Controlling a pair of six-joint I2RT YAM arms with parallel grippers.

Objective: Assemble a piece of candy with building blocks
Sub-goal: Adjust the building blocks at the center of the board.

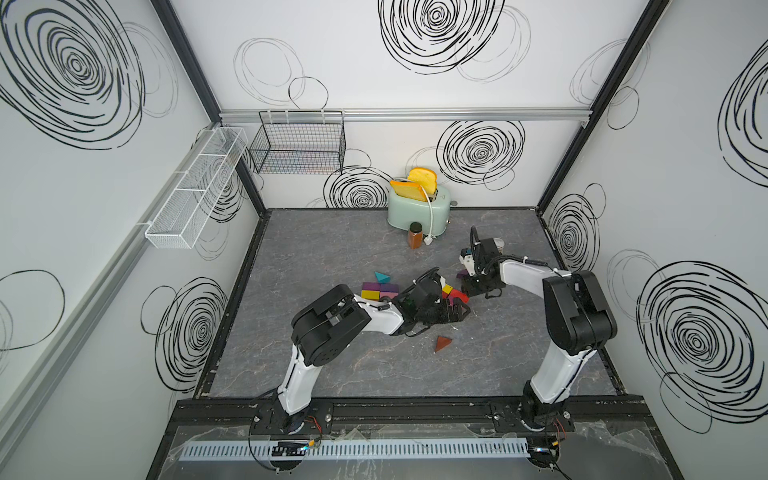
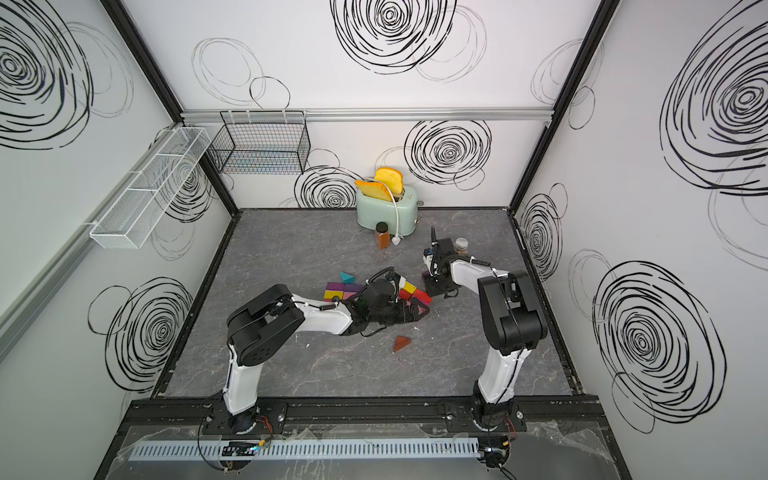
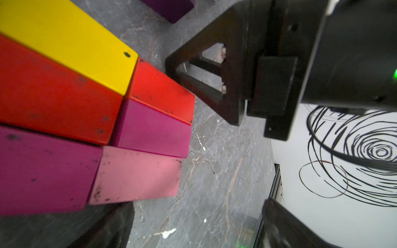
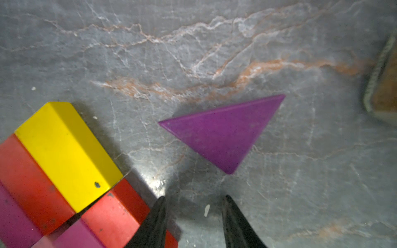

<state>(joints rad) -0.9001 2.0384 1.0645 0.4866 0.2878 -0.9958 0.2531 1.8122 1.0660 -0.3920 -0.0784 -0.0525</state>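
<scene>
The purple triangle (image 4: 225,133) is shown whole only in the right wrist view. It lies flat on the table (image 4: 214,53), just ahead of the right gripper (image 4: 194,196), whose jaws are narrowly parted with nothing between them. The yellow, red and pink block stack (image 3: 53,96) is seen close up beside it. The left gripper (image 1: 457,309) is spread wide near that stack and is empty. A brown triangle (image 1: 442,343) is seen only from above.
</scene>
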